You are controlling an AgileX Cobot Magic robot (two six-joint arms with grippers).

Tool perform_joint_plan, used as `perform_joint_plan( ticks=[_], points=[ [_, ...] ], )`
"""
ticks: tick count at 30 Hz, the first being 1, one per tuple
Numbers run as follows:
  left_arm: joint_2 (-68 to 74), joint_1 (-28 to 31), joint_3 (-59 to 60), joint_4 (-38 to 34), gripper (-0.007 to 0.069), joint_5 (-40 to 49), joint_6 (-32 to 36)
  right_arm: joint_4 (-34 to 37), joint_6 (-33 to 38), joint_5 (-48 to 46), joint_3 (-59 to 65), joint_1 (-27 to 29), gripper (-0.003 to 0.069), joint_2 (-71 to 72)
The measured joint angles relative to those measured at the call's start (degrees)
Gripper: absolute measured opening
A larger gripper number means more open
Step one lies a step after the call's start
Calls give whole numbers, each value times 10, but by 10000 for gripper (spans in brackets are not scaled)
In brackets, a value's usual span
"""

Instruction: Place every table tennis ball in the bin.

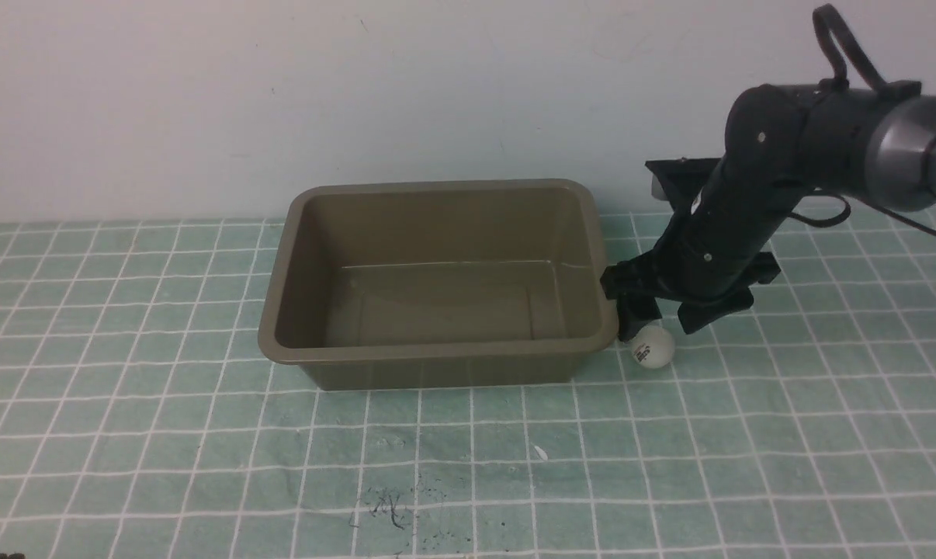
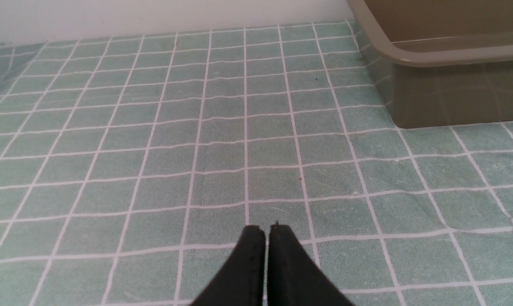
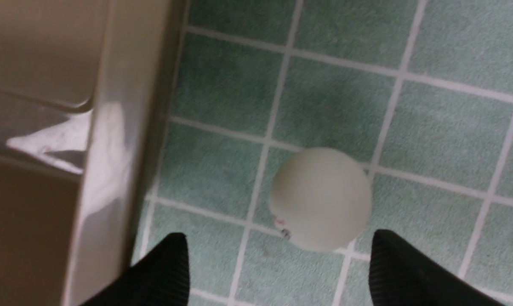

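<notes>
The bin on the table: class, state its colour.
The bin is plain olive-brown all over, with no pattern. The front view shows it best.

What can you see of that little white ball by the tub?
The ball is a small, matte white sphere, plastic by its look, with a dark printed mark. It rests on the green checked cloth, just off the right near corner of the bin, a gap between them. The right gripper hangs over it, jaws open either side, not gripping.

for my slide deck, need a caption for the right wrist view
Open right gripper poised over a white table tennis ball beside the bin.
</notes>
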State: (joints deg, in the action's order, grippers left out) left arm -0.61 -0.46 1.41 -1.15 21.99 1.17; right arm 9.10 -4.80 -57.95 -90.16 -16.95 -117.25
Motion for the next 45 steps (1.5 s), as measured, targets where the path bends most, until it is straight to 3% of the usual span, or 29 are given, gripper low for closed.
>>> perform_joint_plan(
  ticks=[14,16,18,25,33,37,40,42,44,45],
  points=[
    [0,0,0,0,-5,0,0,-14,-30,56,-4,11,524,-58],
    [0,0,0,0,-5,0,0,-9,-29,55,-4,13,462,-63],
    [0,0,0,0,-5,0,0,-14,-28,49,-6,16,343,-62],
    [0,0,0,0,-5,0,0,-24,-36,4,-12,27,360,12],
    [0,0,0,0,-5,0,0,71,56,86,-32,-46,360,86],
    [0,0,0,0,-5,0,0,88,70,104,-73,-57,492,70],
    [0,0,0,0,-5,0,0,44,76,63,-111,-57,572,78],
    [0,0,0,0,-5,0,0,-13,66,33,-126,-57,528,103],
    [0,0,0,0,-5,0,0,-55,54,12,-129,-57,424,138],
    [0,0,0,0,-5,0,0,-76,48,0,-129,-57,333,166]
  ],
)
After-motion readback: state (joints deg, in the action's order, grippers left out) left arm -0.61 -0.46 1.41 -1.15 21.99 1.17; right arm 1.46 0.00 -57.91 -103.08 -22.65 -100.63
